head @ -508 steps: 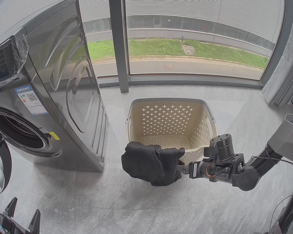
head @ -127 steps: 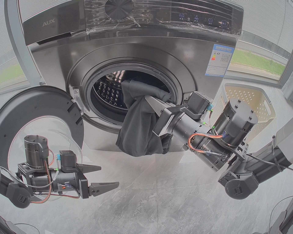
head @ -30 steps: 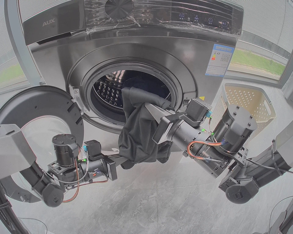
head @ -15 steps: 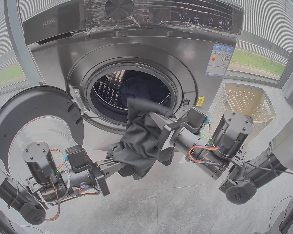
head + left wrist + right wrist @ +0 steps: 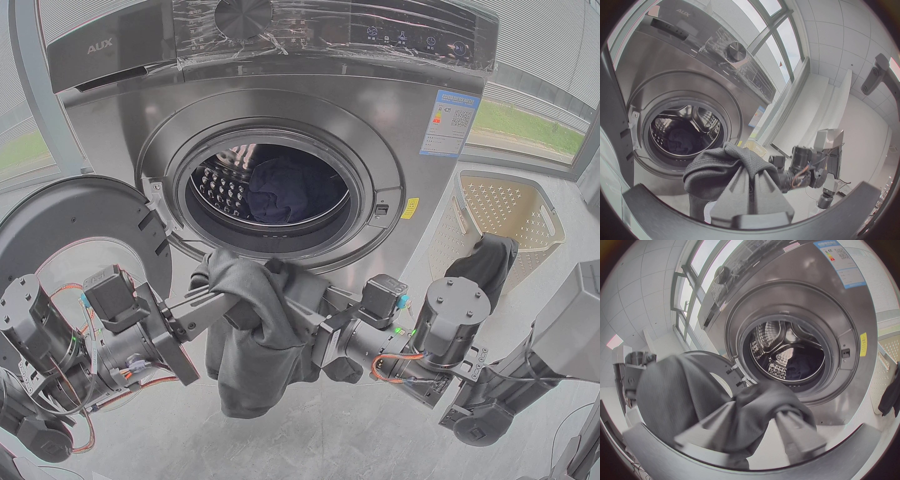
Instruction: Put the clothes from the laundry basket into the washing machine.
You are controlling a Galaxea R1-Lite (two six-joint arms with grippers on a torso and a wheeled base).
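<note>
Left end effector (image 5: pixel 215 299): comes in from the lower left of the head view. Its fingers (image 5: pixel 737 190) are pressed together on a fold of the dark grey garment (image 5: pixel 256 356), and the left wrist view shows cloth pinched between their tips.
Right end effector (image 5: pixel 756 415): comes in from the lower right of the head view, its tips buried in the cloth at lower centre. In the right wrist view its fingers (image 5: pixel 800 437) stand well apart. The garment is bunched between them and draped over both, so it is not pinched there.
Dark grey garment: slung across both end effectors at the lower centre of the head view. It is below and in front of the machine's round opening, outside the drum. Its lower end hangs free above the floor (image 5: pixel 350 437).
Washing machine (image 5: pixel 281 94): fills the upper half of the head view. Its door (image 5: pixel 81 212) is swung open at middle left.
Drum (image 5: pixel 219 187): a dark blue garment (image 5: pixel 290 187) lies inside it.
Laundry basket (image 5: pixel 500 181): at middle right of the head view, on the floor just beside the machine. A black garment (image 5: pixel 484 262) is draped over its near rim.
</note>
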